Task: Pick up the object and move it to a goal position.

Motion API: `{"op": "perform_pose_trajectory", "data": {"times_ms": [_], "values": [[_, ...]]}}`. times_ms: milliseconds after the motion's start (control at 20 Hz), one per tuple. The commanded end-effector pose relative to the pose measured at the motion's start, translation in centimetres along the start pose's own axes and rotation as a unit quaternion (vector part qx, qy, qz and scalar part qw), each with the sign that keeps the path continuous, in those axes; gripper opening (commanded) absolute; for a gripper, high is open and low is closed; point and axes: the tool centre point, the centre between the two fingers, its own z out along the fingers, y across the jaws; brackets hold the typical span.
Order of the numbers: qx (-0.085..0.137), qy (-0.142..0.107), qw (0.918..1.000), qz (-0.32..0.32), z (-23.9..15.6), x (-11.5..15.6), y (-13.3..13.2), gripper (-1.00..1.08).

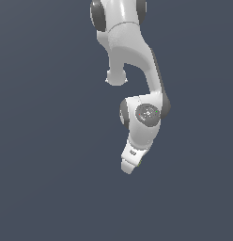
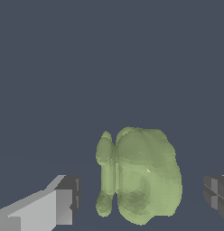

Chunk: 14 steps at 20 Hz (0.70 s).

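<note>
Hovering over the object (image 2: 140,175), gripper (image 2: 143,198) with jaws spread wide, one finger (image 2: 64,200) either side of the green lump and clear of it. Best to sink lower, keep it centred, then close gently on the flanks. One object, one arm (image 1: 137,61), two fingers. Hidden in the exterior view.

No text can be read; the small dark mark on the arm's (image 1: 137,70) hand housing is illegible.
</note>
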Motion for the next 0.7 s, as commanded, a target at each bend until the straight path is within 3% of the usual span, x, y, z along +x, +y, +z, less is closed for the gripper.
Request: {"op": "perform_pose_trajectory", "data": {"times_ms": [0, 400, 450, 650], "values": [[0.001, 0.000, 1.0000, -0.001, 1.5, 0.0, -0.1, 1.00], [0.001, 0.000, 1.0000, -0.001, 2.7, 0.1, 0.0, 1.00], [0.001, 0.000, 1.0000, -0.001, 2.7, 0.1, 0.0, -1.00], [0.001, 0.000, 1.0000, -0.001, 2.7, 0.1, 0.0, -1.00]]}}
